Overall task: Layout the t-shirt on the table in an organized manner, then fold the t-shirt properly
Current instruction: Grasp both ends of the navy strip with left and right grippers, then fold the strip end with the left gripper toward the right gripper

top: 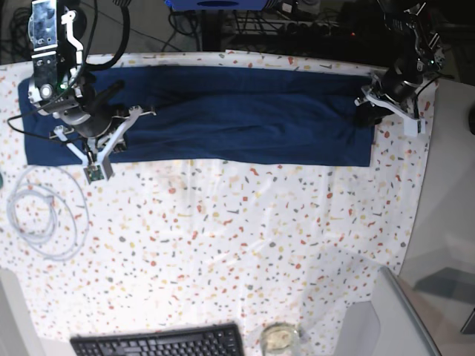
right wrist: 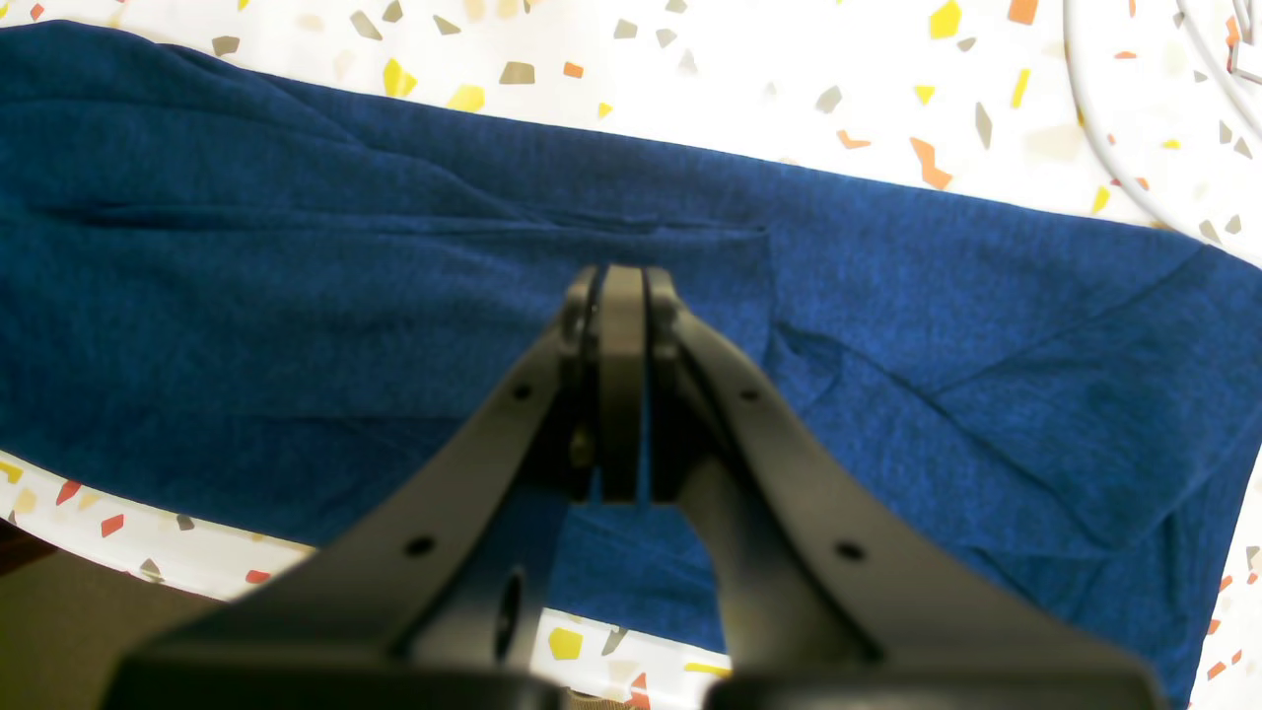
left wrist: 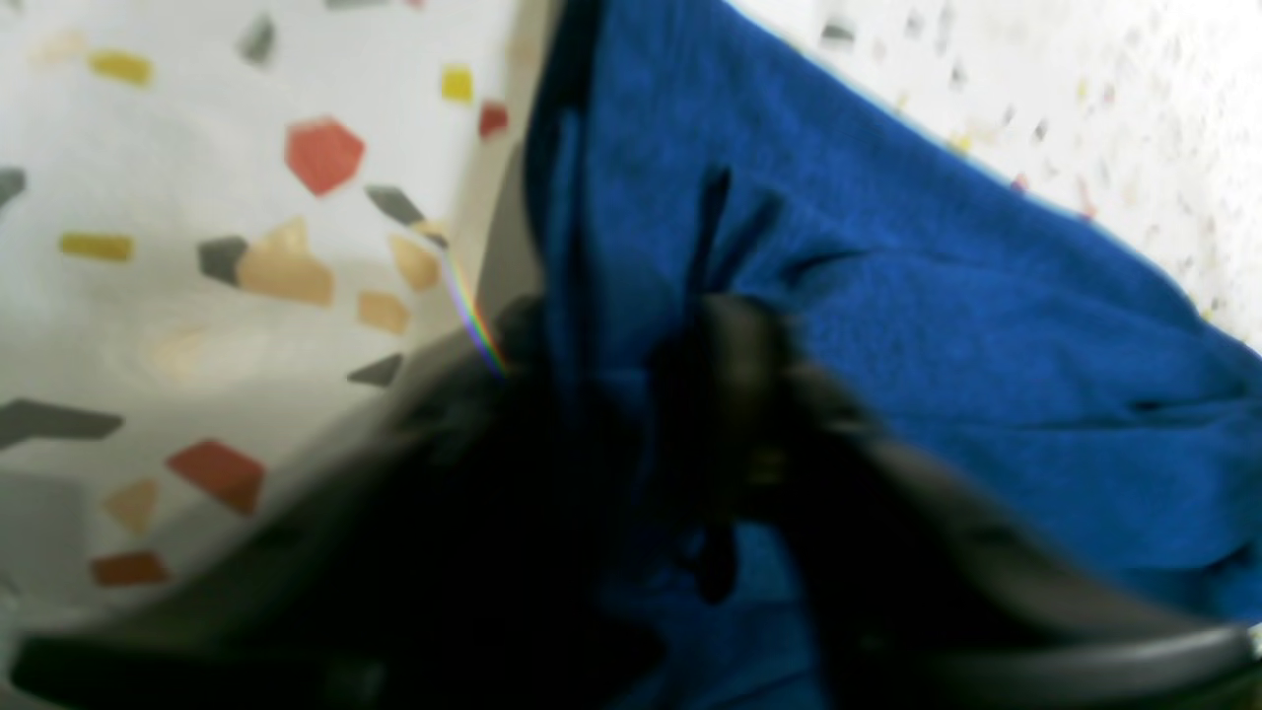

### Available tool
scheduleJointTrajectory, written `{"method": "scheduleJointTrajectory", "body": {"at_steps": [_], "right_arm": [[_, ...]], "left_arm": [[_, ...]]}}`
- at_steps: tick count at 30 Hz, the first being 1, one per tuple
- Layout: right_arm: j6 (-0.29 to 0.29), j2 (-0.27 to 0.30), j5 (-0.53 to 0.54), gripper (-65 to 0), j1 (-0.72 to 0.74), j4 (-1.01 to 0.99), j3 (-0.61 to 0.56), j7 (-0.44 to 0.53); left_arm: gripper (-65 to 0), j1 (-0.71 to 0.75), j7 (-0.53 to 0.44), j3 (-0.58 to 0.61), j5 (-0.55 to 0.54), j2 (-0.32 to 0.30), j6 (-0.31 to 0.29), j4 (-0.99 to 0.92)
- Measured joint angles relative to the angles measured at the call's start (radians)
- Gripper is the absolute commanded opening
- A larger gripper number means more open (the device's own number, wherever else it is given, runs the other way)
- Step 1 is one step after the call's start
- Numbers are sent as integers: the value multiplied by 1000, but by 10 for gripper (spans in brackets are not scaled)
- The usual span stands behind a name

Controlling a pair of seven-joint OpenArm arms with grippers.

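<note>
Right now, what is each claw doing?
Left gripper: jaws part open, closing on the t-shirt.
Right gripper: jaws shut, empty, above the t-shirt.

This looks like a robotics lab rather than anyone's home. Behind the two grippers, past the table's far edge, dark cables lie tangled around equipment. A coiled white cable sits on the speckled tablecloth, with a black keyboard at the near edge.

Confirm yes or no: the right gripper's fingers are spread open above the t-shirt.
No. In the right wrist view the right gripper has its fingers pressed together over the t-shirt.
</note>
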Motion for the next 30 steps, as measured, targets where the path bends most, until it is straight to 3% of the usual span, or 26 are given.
{"method": "scheduleJointTrajectory", "body": {"at_steps": [1, 2, 5, 9, 15, 19, 23, 30], "right_arm": [[0, 0, 0, -647, 0, 0, 0, 0], [0, 0, 0, -647, 0, 0, 2, 0], [0, 0, 0, -647, 0, 0, 5, 0], [0, 3, 0, -647, 0, 0, 5, 0], [0, 1, 0, -647, 0, 0, 43, 0], [0, 2, 1, -647, 0, 0, 77, 0], [0, 1, 2, -647, 0, 0, 113, 0], [0, 6, -3, -647, 0, -1, 153, 0]], "left_arm": [[-643, -3, 0, 0, 19, 0, 0, 0], [-650, -5, 0, 0, 31, -1, 0, 0], [-650, -27, 17, -6, 65, -8, -6, 0], [-650, -46, 42, 5, 87, -63, -8, 2], [-650, 2, 45, -6, 107, -100, 11, 126], [-650, 79, 47, 0, 102, -78, 11, 293], [-650, 152, 50, 7, 106, -5, 71, 468], [-650, 237, 50, 218, 131, 39, 81, 618]]}}
